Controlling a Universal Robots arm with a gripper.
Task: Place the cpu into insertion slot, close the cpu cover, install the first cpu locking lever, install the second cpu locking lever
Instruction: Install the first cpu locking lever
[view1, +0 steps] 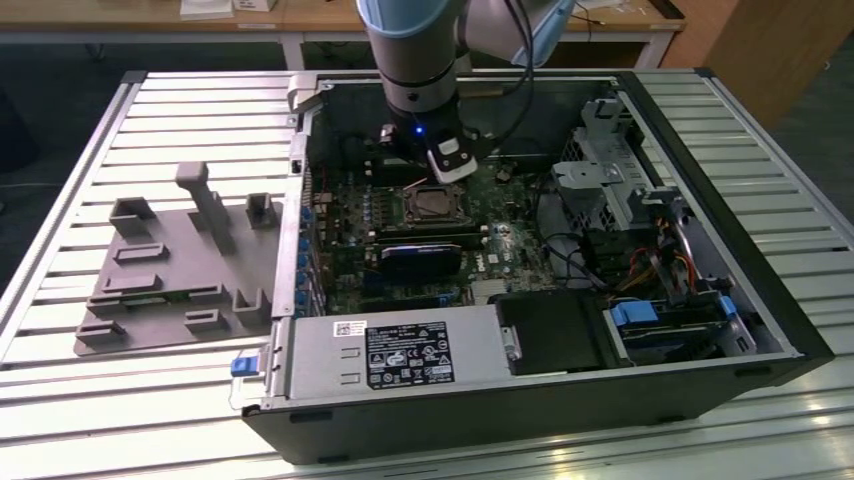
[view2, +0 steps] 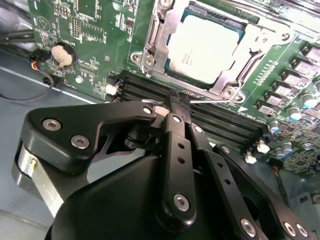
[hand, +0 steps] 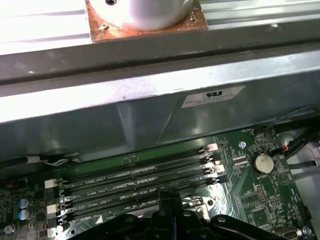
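Observation:
In the second wrist view the cpu (view2: 205, 45) lies flat in the insertion slot (view2: 227, 85), its silver top showing through the window of the cpu cover (view2: 159, 30), which is folded down over it. A thin wire locking lever (view2: 216, 101) runs along the socket's edge beside the memory slots. My gripper (view2: 177, 103) is shut, and its tips meet the end of that lever. The wire is not between the pads. In the exterior view the gripper (view1: 430, 178) hangs just behind the insertion slot (view1: 430, 205) inside the open case.
Long black memory slots (view2: 225, 122) lie right under the fingers (hand: 170, 202). A coin cell (hand: 262, 163) and blue capacitors (view2: 295, 107) stand nearby. The case wall (hand: 150, 115) rises close behind. A grey fixture (view1: 187, 270) lies on the slatted table at the exterior view's left.

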